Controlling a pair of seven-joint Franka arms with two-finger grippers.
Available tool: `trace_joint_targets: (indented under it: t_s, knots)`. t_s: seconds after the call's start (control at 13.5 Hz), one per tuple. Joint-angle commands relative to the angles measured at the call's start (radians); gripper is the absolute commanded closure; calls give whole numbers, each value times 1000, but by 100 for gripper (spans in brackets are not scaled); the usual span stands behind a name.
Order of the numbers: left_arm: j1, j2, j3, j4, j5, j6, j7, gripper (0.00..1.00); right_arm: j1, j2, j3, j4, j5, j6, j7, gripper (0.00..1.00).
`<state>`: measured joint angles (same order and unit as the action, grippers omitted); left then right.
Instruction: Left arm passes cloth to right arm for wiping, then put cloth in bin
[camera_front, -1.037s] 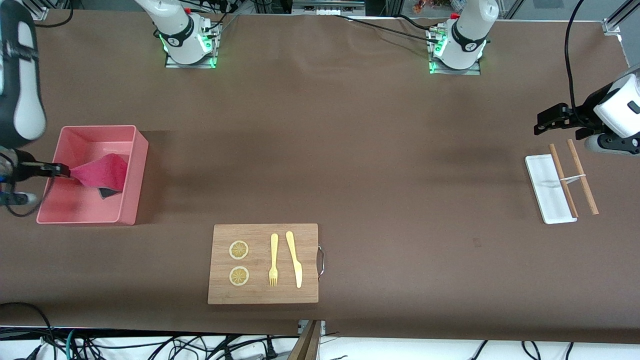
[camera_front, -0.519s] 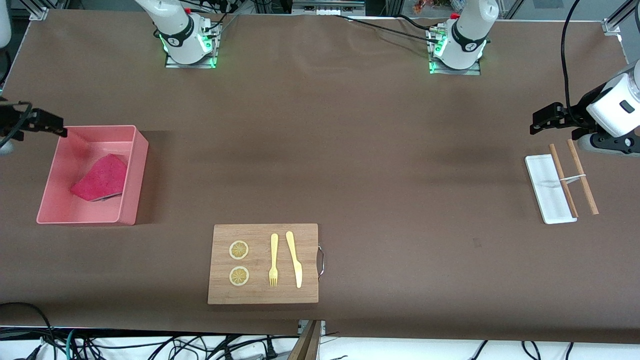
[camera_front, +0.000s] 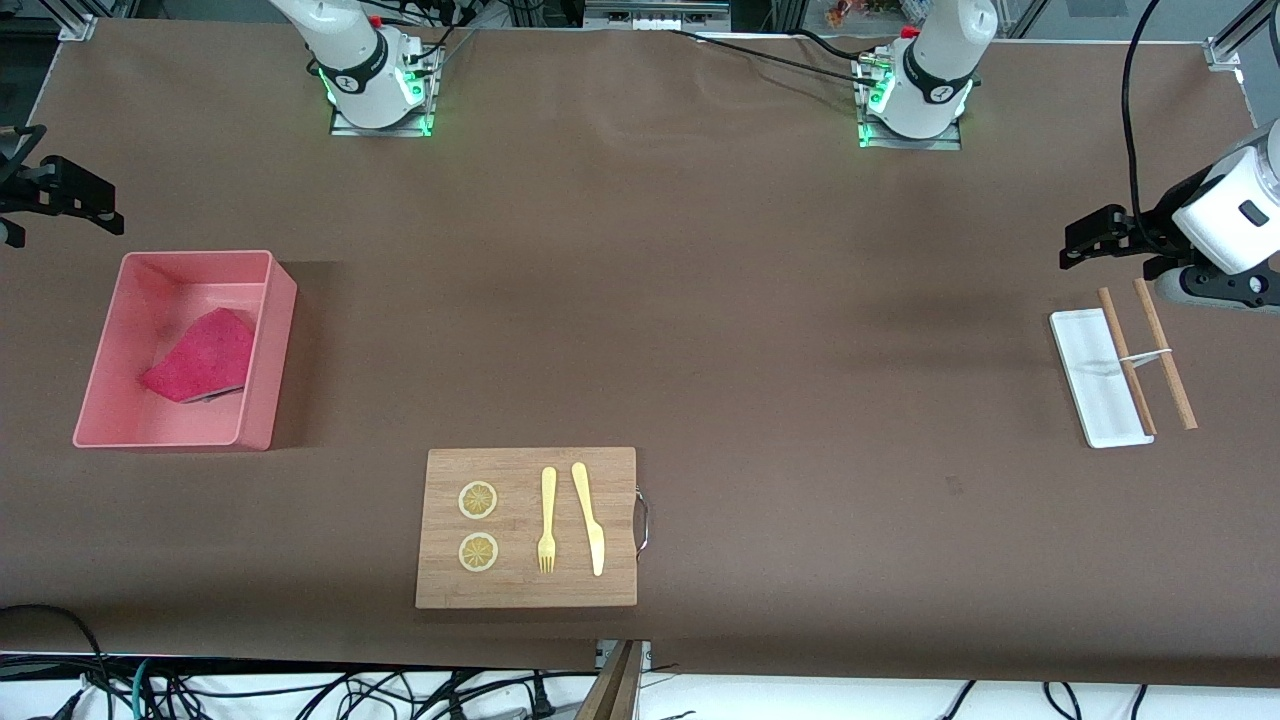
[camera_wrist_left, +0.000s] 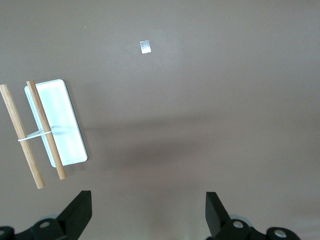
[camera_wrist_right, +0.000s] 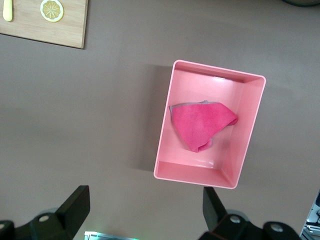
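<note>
The magenta-red cloth (camera_front: 201, 356) lies inside the salmon-pink bin (camera_front: 275, 340) at the right arm's end of the table; both also show in the right wrist view, the cloth (camera_wrist_right: 201, 124) in the bin (camera_wrist_right: 165, 131). My right gripper (camera_front: 100, 205) is open and empty, up in the air over bare table beside the bin; its jaws stand wide apart in the right wrist view (camera_wrist_right: 145, 206). My left gripper (camera_front: 1085, 243) is open and empty, waiting above the table beside the white tray; it shows in the left wrist view (camera_wrist_left: 148, 212).
A wooden board (camera_front: 527, 527) with two lemon slices, a fork and a knife lies near the front edge. A small white tray (camera_front: 1090, 385) with two wooden sticks (camera_front: 1165, 352) lies at the left arm's end; they also show in the left wrist view (camera_wrist_left: 62, 125).
My right gripper let go of the cloth, which dropped into the bin, then rose and drew back off the bin. The left gripper shifted slightly.
</note>
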<state>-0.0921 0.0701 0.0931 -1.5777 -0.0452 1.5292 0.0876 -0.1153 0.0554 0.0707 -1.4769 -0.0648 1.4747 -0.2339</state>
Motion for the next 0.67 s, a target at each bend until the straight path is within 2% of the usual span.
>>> trace_joint_targets:
  t_s: [0.0, 0.15, 0.59]
  knots:
    - [-1, 11, -1, 30, 19, -15, 12, 0, -6, -9, 17, 6, 22, -56, 139, 0]
    - [-1, 11, -1, 30, 19, -15, 12, 0, -6, -9, 24, 6, 59, -69, 269, 0]
    - [-1, 11, -1, 30, 18, -15, 12, 0, -7, 15, 20, 23, 51, -71, 196, 0]
